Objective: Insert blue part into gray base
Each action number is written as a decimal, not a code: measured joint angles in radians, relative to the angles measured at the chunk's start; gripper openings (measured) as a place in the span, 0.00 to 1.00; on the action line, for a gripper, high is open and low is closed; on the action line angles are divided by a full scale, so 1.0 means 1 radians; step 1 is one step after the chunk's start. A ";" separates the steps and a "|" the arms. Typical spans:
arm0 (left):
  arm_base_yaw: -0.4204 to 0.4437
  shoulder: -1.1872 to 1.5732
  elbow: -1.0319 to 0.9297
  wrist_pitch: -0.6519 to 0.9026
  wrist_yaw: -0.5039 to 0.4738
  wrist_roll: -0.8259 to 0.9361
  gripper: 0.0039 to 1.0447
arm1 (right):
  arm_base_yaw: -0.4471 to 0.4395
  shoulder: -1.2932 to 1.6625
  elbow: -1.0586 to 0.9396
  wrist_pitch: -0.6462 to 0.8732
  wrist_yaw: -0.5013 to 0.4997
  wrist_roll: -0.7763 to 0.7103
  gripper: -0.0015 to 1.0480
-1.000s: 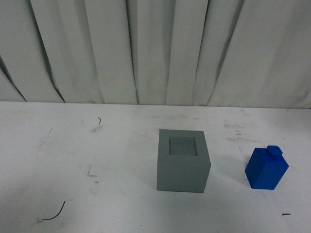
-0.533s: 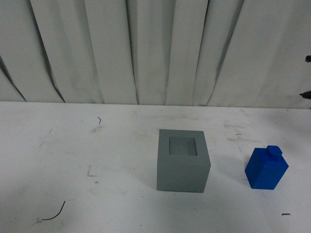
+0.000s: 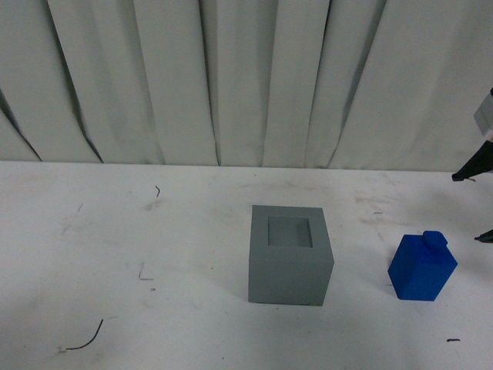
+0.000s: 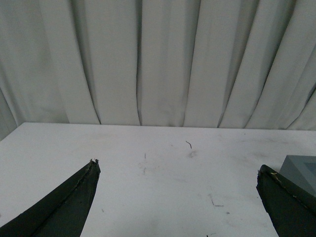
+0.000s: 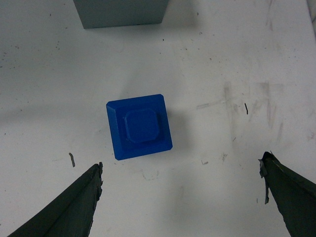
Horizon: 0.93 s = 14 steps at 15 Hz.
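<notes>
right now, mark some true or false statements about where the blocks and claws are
1. The blue part stands on the table to the right of the gray base, apart from it. True.
2. The square recess in the gray base's top has something in it. False: it is empty.
3. The right claw is open and holds nothing. True.
4. The left claw is shut on the gray base. False: it is open and empty, with only a corner of the base at the edge of its view.
5. The blue part lies on its side. False: it is upright, knob on top.
</notes>
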 joint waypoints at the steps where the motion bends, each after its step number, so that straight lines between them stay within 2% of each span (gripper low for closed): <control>1: 0.000 0.000 0.000 0.000 0.000 0.000 0.94 | 0.012 0.020 0.010 0.001 0.012 -0.009 0.94; 6: 0.000 0.000 0.000 0.000 0.000 0.000 0.94 | 0.066 0.088 0.066 -0.079 0.069 -0.024 0.94; 12: 0.000 0.000 0.000 0.000 0.000 0.000 0.94 | 0.083 0.146 0.106 -0.097 0.147 -0.073 0.94; 14: 0.000 0.000 0.000 0.000 0.000 0.000 0.94 | 0.097 0.169 0.107 -0.089 0.144 -0.080 0.94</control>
